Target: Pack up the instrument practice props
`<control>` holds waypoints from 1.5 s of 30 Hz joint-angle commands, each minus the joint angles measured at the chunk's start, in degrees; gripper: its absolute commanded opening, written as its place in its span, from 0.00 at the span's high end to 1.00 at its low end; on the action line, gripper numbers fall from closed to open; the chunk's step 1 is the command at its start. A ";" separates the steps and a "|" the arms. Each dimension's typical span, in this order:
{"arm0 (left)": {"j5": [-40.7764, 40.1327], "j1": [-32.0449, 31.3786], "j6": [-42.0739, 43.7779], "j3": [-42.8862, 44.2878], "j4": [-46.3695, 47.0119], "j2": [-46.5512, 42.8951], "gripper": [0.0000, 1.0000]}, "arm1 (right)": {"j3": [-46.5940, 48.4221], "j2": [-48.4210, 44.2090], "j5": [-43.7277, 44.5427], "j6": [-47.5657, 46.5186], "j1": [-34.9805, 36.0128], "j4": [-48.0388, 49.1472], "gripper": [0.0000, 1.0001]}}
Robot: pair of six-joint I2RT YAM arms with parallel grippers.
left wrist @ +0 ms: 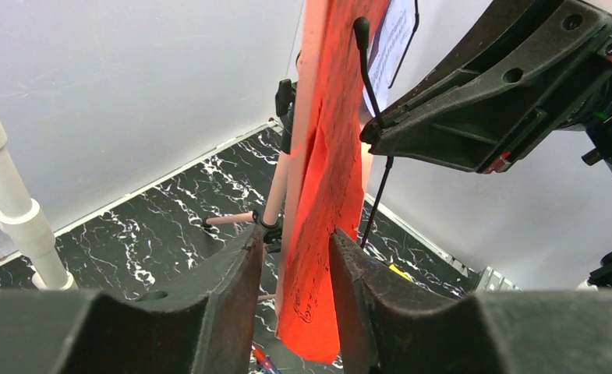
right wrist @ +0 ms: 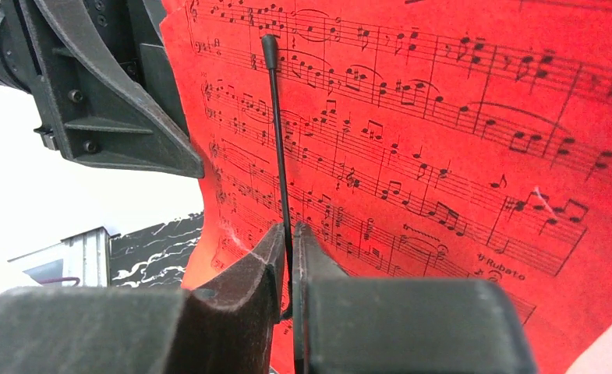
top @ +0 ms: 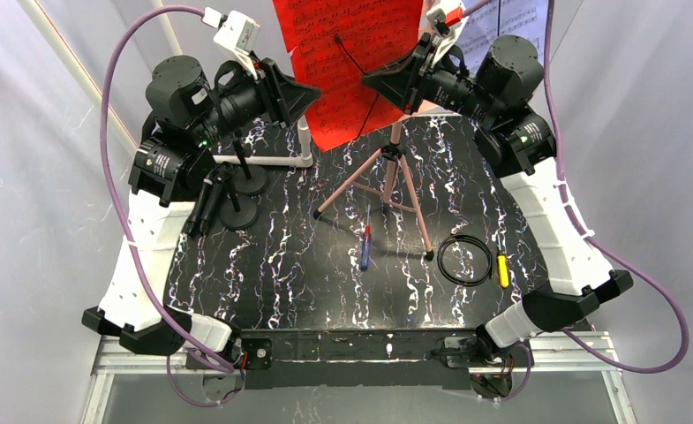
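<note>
My right gripper [right wrist: 288, 231] pinches the wire [right wrist: 277, 132] at lower centre, likely to free the red sheet [right wrist: 443, 117]. My left gripper [left wrist: 295, 240] straddles its left edge, jaws not yet clamped.

Black tabletop [top: 281, 265] veined in white, edged at the near side by an aluminium rail [top: 590, 353]. Pale grey cloth backdrop [top: 25, 177] all round, faintly creased. White pipe frame [top: 263, 161] at far left. Soft, even light.

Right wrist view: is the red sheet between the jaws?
No, a thin black rod is between them; the red sheet hangs behind it.
</note>
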 commanded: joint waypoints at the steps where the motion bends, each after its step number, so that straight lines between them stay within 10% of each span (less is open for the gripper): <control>1: -0.03 -0.32 0.16 0.97 0.32 -2.54 0.66 | 1.73 -0.71 0.76 -0.64 0.38 0.82 0.88; 20: 0.57 -0.33 -1.49 0.04 2.00 -2.04 0.70 | 1.17 -1.42 -0.24 -0.28 0.51 1.78 0.99; 45: -6.01 -0.32 0.12 -6.37 1.50 -8.47 1.00 | -3.62 -3.98 -2.11 1.28 0.65 7.69 0.99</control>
